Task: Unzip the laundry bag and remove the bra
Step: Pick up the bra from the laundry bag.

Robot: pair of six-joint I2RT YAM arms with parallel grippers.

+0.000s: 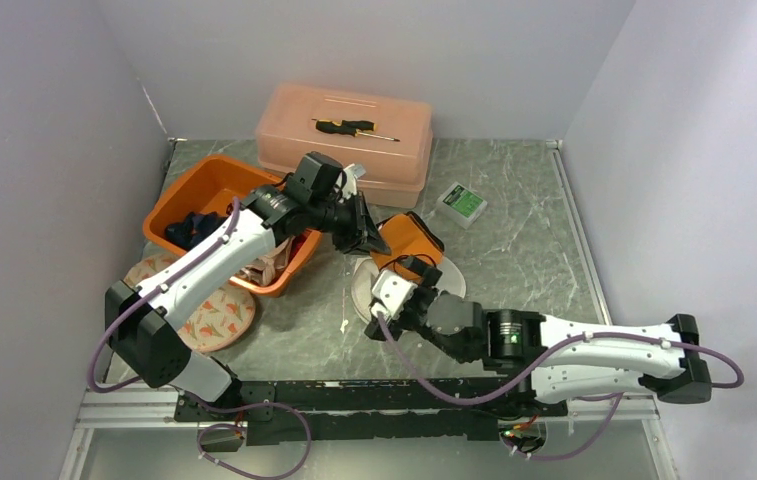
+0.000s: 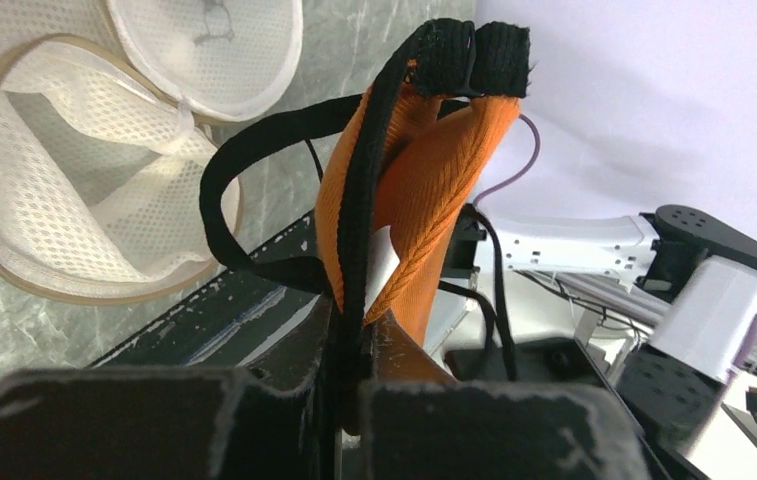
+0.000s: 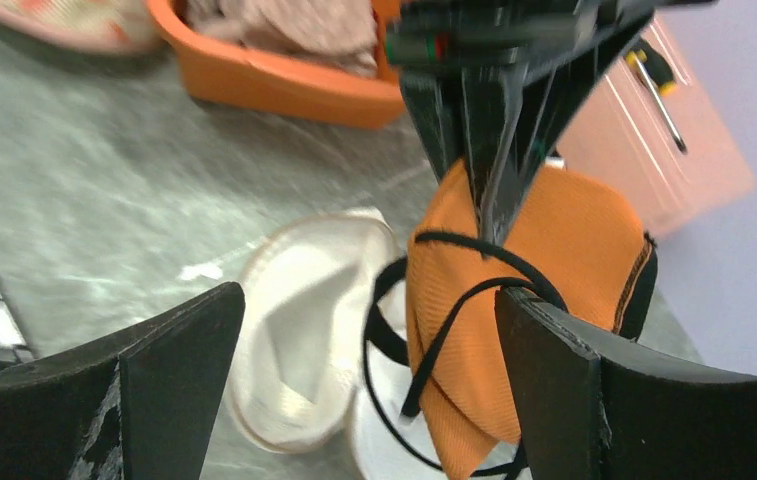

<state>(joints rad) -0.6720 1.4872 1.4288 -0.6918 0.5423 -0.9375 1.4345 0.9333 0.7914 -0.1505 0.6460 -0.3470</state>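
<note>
Dangling from the clamped left tool (image 1: 372, 240), orange bra (image 2: 424, 200) (right tool (image 1: 406, 270) agape nearby)

Pale lilac walls (image 1: 34, 150) enclose a grey-green marbled tabletop (image 1: 514, 240).

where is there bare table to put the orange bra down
Widest bare marble lies right of the laundry bag, between the green box and the right wall. A smaller patch sits between the floral plate and the bag. Crowded back left: orange tub, pink box. The left gripper holds the bra.
</note>
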